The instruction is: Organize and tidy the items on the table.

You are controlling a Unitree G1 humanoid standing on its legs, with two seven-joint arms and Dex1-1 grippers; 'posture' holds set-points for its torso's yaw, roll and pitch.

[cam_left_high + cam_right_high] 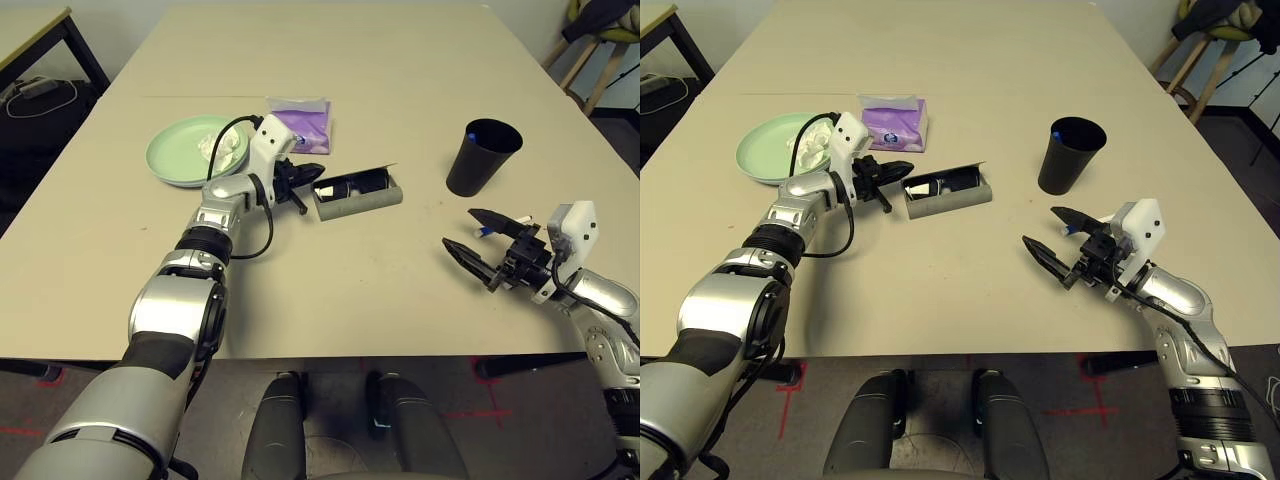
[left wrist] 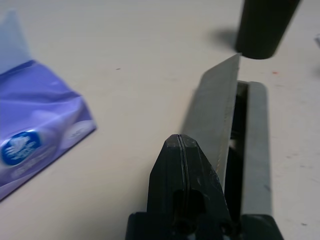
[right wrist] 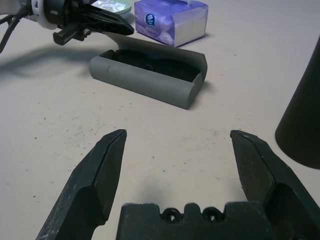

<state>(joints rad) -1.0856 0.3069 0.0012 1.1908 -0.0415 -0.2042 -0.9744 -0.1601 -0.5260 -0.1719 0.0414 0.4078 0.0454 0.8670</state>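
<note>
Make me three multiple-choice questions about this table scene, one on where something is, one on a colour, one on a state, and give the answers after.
1. Where is the purple tissue pack?
A. Inside the black cup
B. Beside the green plate, just beyond the glasses case
C. Under the right hand

2. What colour is the plate holding the crumpled white tissue?
A. Pale green
B. Red
C. Black

3. How is the grey glasses case?
A. Shut
B. Standing on end
C. Open, lid raised

Answers:
1 B: the pack lies between the plate and the case, on the far side.
2 A: the dish is pale green.
3 C: the lid stands up by the shut left hand, with dark contents showing inside.
</note>
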